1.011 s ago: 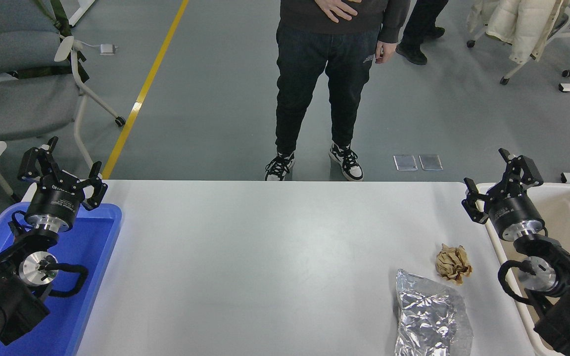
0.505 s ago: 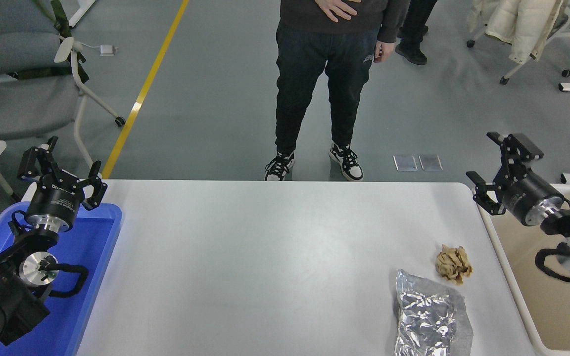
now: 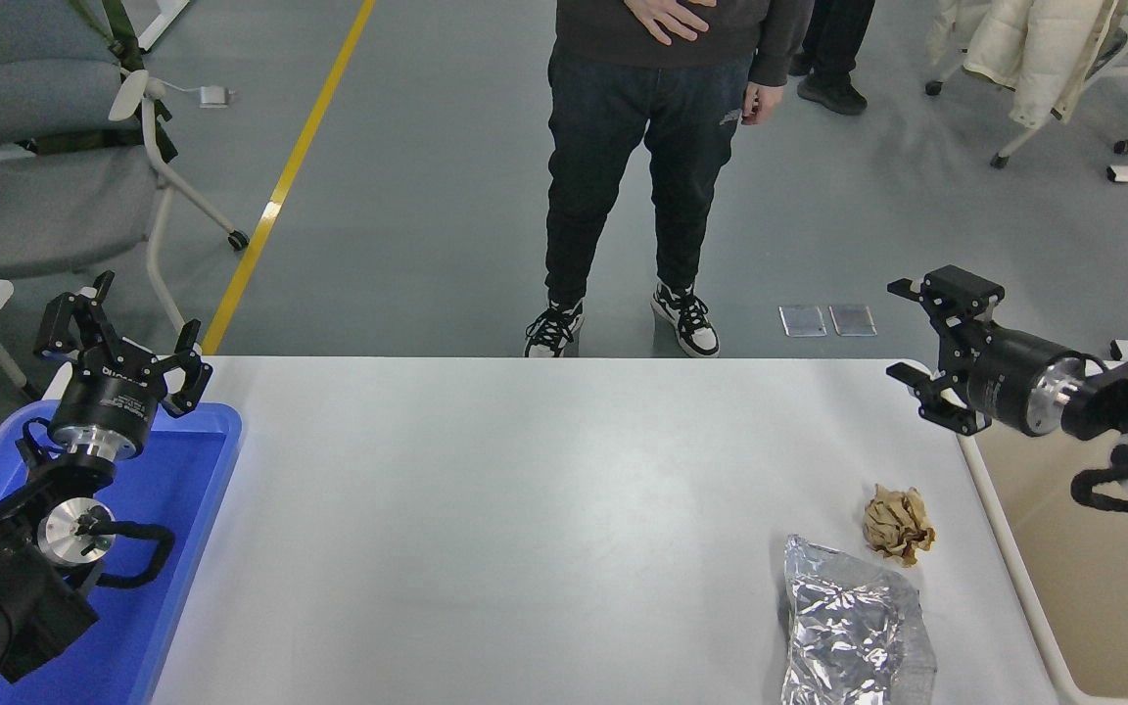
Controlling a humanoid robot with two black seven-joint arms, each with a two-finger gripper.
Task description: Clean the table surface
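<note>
White and matte, the table surface [image 3: 544, 509] is spreading across the middle of the view, bare except near its right side, where a crumpled ball of brown paper [image 3: 898, 523] is sitting just beyond a wrinkled silver foil bag [image 3: 856, 627] that is reaching to the near edge. Both are lying close to the beige bin [image 3: 1107, 587] butting against the table's right end, probably because that is where rubbish is meant to go. The right gripper [image 3: 928, 354] is hanging over the table's far right corner, pointing leftward, its fingers spread wide and gripping nothing; it is well apart from the paper ball, so a reach toward the camera and downward is looking like the next need. The left gripper [image 3: 123, 343] is sitting parked above the far end of the blue plastic tray [image 3: 182, 548] at the table's left, its fingers likewise splayed and empty. A person in dark trousers [image 3: 637, 166] is standing on the grey floor beyond the far edge, clear of both arms. Judging from the two scraps, the clearing is not yet done.
</note>
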